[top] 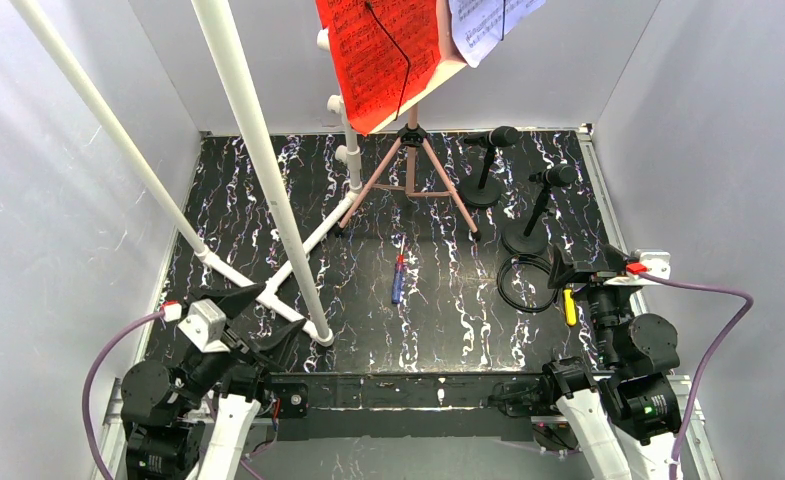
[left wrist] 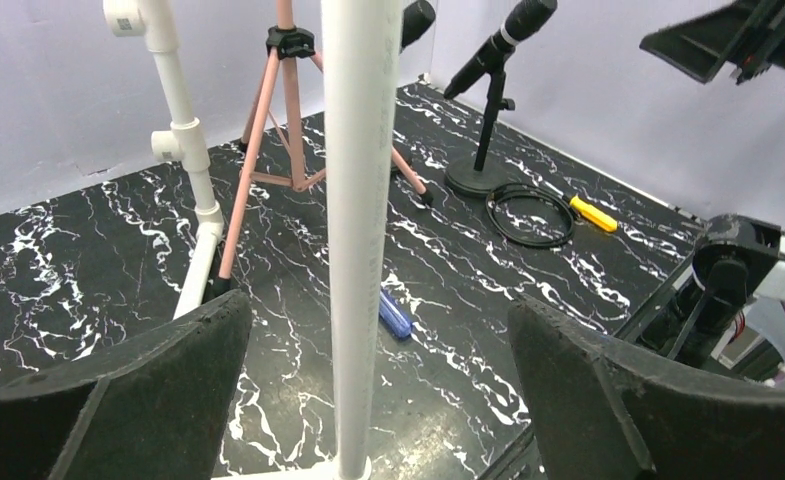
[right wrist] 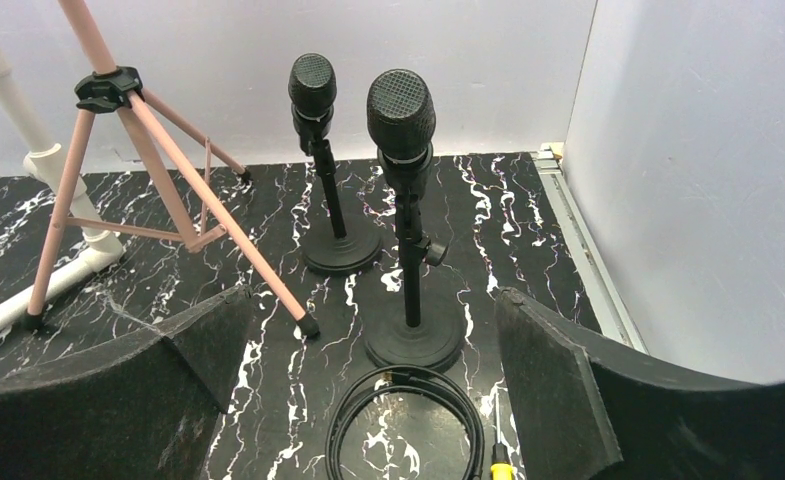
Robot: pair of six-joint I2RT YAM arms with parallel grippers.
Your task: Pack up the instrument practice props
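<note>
1. Two upright stands at the table's far right: the nearer microphone (right wrist: 406,200) rises straight ahead of the right gripper (right wrist: 370,305), stem vertical, with the farther microphone (right wrist: 318,150) behind it.
2. Right gripper: jaws wide, empty; judged the closer arm.
3. Left gripper (left wrist: 378,308): jaws wide, empty, facing the white pipe (left wrist: 358,200), well apart from both microphones.

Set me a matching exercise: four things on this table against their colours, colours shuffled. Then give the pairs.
Things:
1 tripod
2 pipe frame
3 cable
4 screwdriver

Colours:
a white
b mostly blue
c pink
d black

Pairs: 1-c; 2-a; 3-d; 4-b
</note>
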